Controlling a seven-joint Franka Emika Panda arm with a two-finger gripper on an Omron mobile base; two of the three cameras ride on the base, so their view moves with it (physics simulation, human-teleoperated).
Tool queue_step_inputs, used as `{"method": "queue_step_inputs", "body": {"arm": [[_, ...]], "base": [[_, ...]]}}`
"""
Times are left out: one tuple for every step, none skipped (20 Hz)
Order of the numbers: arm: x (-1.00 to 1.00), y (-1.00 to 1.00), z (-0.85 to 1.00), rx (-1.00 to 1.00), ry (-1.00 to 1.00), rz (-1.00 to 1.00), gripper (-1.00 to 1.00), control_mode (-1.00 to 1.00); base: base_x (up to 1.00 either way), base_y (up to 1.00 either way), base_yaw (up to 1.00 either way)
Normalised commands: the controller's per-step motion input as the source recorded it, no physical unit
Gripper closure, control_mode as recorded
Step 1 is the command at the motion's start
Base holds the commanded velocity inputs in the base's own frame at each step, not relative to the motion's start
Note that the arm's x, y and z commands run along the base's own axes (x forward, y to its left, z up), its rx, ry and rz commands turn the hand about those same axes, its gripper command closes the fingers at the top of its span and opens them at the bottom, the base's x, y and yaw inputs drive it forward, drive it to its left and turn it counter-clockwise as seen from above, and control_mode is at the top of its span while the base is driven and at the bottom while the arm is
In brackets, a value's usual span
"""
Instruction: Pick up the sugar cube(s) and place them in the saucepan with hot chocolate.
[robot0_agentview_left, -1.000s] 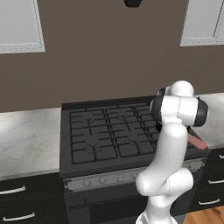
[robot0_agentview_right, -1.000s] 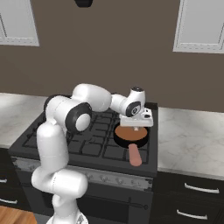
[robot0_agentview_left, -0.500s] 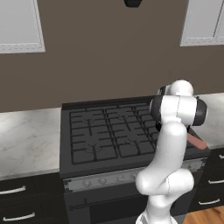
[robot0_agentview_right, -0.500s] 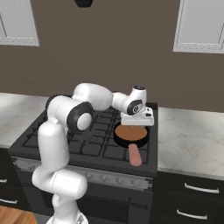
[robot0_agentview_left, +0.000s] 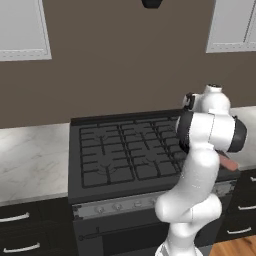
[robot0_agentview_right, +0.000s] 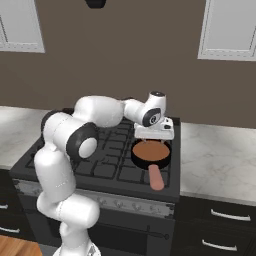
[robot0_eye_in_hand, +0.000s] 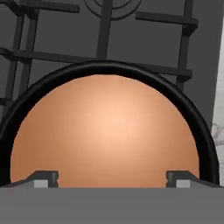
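Observation:
The saucepan (robot0_agentview_right: 151, 153) is a small black pan of brown hot chocolate on the stove's front right burner. Its pinkish-red handle (robot0_agentview_right: 156, 177) points toward the stove front, and the handle's end (robot0_agentview_left: 228, 162) pokes out from behind my arm. My gripper (robot0_agentview_right: 152, 139) hangs just above the pan's far rim, pointing down. Seen from the hand, the brown liquid (robot0_eye_in_hand: 105, 127) lies directly below. The gripper (robot0_eye_in_hand: 111, 179) is open, its fingertips (robot0_eye_in_hand: 43, 178) wide apart with nothing between them. The sugar cubes are out of view.
The black stove (robot0_agentview_left: 125, 150) has dark grates and a row of knobs (robot0_agentview_right: 135, 207) along its front. Marble counter lies to its left (robot0_agentview_left: 30, 160) and right (robot0_agentview_right: 220, 155). Dark drawers sit below, and white wall cabinets (robot0_agentview_right: 230, 27) hang above.
The hand has lifted a little over the saucepan and drawn slightly toward the back of the stove. The pan has moved slightly to the right.

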Motion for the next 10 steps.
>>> {"method": "queue_step_inputs", "body": {"arm": [[-0.66,0.90,1.00,0.00,-0.13,-0.05,-1.00,-1.00],[-0.70,0.91,1.00,0.00,-0.12,-0.05,-1.00,-1.00],[-0.84,0.96,1.00,0.00,-0.15,-0.04,-1.00,-1.00],[-0.89,1.00,1.00,0.00,-0.15,-0.02,-1.00,-1.00],[-0.89,1.00,1.00,0.00,-0.11,-0.03,-1.00,-1.00],[-0.91,1.00,1.00,0.00,-0.11,-0.03,-1.00,-1.00],[-0.89,1.00,0.99,0.00,-0.09,-0.05,-1.00,-1.00],[-0.89,1.00,0.97,0.00,-0.09,-0.06,-1.00,-1.00],[-0.93,1.00,0.91,0.00,-0.08,-0.06,-1.00,-1.00],[-0.91,1.00,0.94,0.00,-0.07,-0.07,-1.00,-1.00]], "base": [[0.00,0.00,0.00],[0.00,0.00,0.00],[0.00,0.00,0.00],[0.00,0.00,0.00],[0.00,0.00,0.00],[0.00,0.00,0.00],[0.00,0.00,0.00],[0.00,0.00,0.00],[0.00,0.00,0.00],[0.00,0.00,0.00]]}}
